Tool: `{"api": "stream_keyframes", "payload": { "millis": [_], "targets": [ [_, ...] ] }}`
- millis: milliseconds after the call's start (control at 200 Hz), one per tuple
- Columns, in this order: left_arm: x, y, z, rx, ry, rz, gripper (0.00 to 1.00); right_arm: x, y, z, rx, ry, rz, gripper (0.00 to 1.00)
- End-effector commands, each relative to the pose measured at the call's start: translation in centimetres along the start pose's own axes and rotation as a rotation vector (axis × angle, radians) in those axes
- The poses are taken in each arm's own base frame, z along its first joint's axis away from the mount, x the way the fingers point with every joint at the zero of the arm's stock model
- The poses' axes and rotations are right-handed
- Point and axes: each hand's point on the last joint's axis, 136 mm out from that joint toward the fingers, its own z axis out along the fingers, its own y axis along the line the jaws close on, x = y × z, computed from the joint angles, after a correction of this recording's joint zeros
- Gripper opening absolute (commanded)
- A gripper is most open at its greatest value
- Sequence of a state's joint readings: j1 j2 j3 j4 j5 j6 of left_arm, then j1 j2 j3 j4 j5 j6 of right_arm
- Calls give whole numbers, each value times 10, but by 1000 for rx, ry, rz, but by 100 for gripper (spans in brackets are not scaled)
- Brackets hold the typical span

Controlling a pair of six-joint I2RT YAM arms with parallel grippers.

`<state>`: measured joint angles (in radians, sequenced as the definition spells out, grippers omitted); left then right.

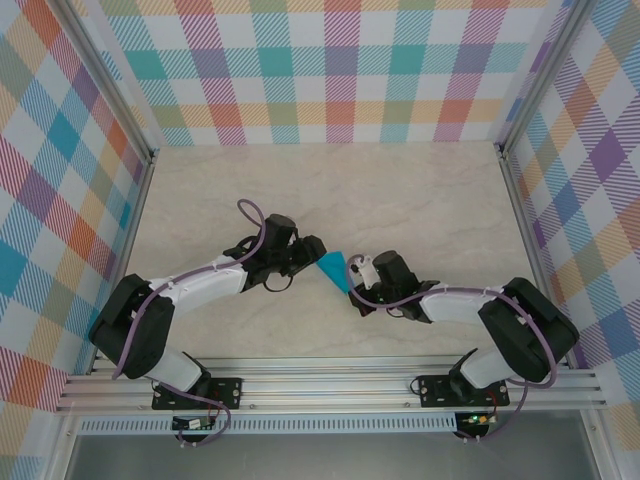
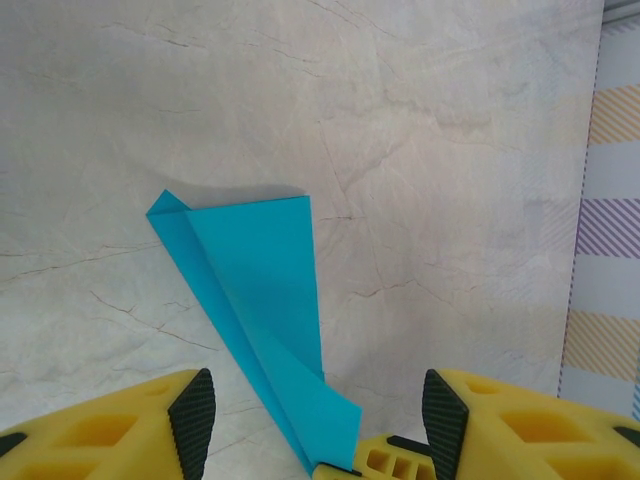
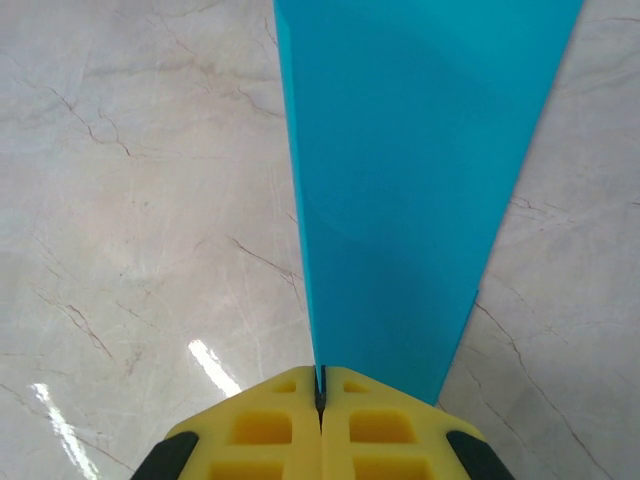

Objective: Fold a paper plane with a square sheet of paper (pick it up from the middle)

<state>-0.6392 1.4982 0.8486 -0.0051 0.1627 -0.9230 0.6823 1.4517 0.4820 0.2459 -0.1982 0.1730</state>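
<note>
one teal-blue paper plane (image 1: pixel 335 269) sits between two claws near the middle of the pale marbled desk (image 1: pixel 330 190). it is a single narrow dart with straight creases, wide at one end and tapering to a point. the right claw (image 1: pixel 358 274) is pressed together on the narrow end and pinches the plane. in the right wrist view its two yellow jaws meet in a thin line with the paper edge caught between them, and the sheet fans out ahead. the left claw (image 1: pixel 306 253) is spread and grips nothing. in the left wrist view its two black pads (image 2: pixel 192 410) stand well apart on either side of the plane's lower part, touching neither face. a shadow lies along the wide end, but whether that end rests on the desk i cannot tell. two arms (image 1: pixel 195 290) reach in from the near rail, each trailing one purple cable (image 1: pixel 250 215). three plaid walls (image 1: pixel 330 70) close in the desk at the left, back and right.
</note>
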Motion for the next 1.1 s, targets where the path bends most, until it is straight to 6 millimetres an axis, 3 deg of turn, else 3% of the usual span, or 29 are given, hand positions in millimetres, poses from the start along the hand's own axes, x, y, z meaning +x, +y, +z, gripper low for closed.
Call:
{"api": "stream_keyframes", "payload": {
  "millis": [0, 655, 1095],
  "targets": [
    [4, 5, -7, -19, -3, 20, 59, 1, 7, 0, -84, -4, 78, 3],
    [10, 11, -7, -17, 4, 20, 59, -11, 9, 2, -335, 65, 387, 4],
    [22, 7, 10, 50, 55, 33, 54, -25, -3, -3, -468, 58, 579, 5]
  ]
}}
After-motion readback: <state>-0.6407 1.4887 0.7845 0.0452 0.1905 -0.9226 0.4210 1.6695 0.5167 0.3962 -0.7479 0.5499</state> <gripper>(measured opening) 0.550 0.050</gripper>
